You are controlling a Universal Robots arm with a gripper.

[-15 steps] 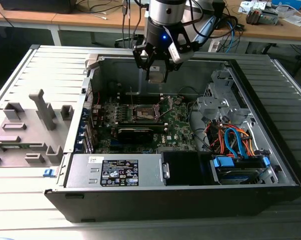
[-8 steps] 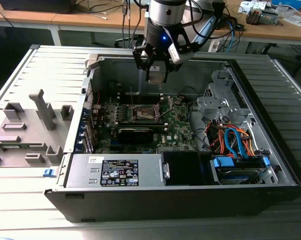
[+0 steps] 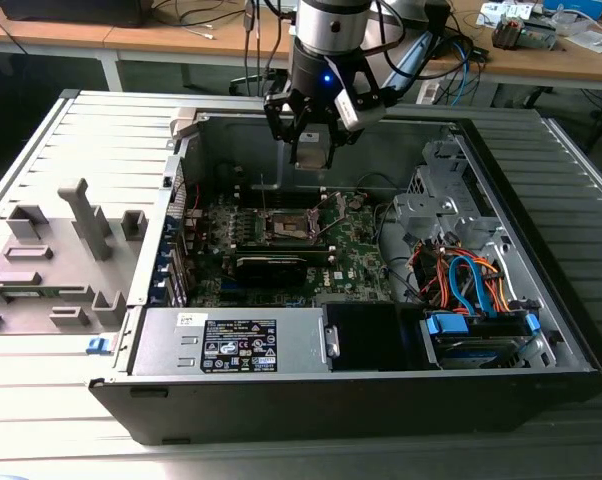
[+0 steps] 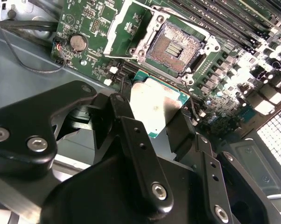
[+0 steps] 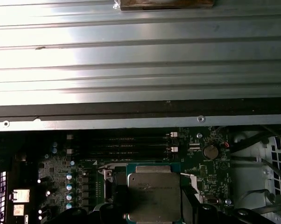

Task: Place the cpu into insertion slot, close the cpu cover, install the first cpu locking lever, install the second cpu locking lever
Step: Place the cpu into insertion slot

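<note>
Hangs over the open computer case [image 3: 361, 405] and its green board [image 3: 356, 250]. Grips the square chip [image 4: 157, 105] in the claw [image 4: 153, 119], flat, metal top facing away from the board, no side longer. Hides two opposite chip edges under the fingers [image 4: 126, 116]. Holds the chip clear of the board, just beside the bare socket [image 4: 174, 48], not in it.

Silver-topped cpu [image 4: 157, 107] held level in the air, near the uncovered, gold-pinned insertion slot [image 4: 174, 49]
</note>
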